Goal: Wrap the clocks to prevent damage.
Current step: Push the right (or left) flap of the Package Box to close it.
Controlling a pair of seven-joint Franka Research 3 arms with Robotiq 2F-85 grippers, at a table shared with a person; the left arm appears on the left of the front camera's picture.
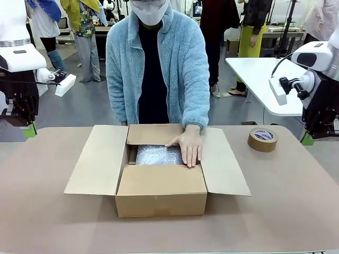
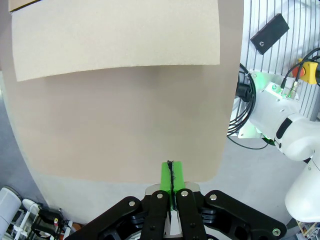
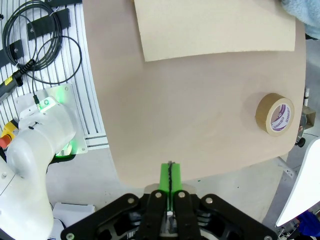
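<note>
An open cardboard box (image 1: 159, 193) stands mid-table. Inside lies a bundle of bubble wrap (image 1: 158, 155); the clocks are hidden, if they are under it. Across the table a person in a light blue fleece presses one hand (image 1: 188, 145) on the wrap's right side. My left gripper (image 1: 29, 129) hangs shut above the table's left edge, its green pads (image 2: 170, 177) pressed together on nothing. My right gripper (image 1: 307, 138) hangs shut over the right edge, its pads (image 3: 170, 177) also together and bare.
A roll of brown packing tape (image 1: 262, 139) lies flat on the table right of the box, also in the right wrist view (image 3: 274, 113). The box's side flaps (image 2: 115, 40) (image 3: 215, 25) spread outward. A white table (image 1: 259, 79) stands behind at right.
</note>
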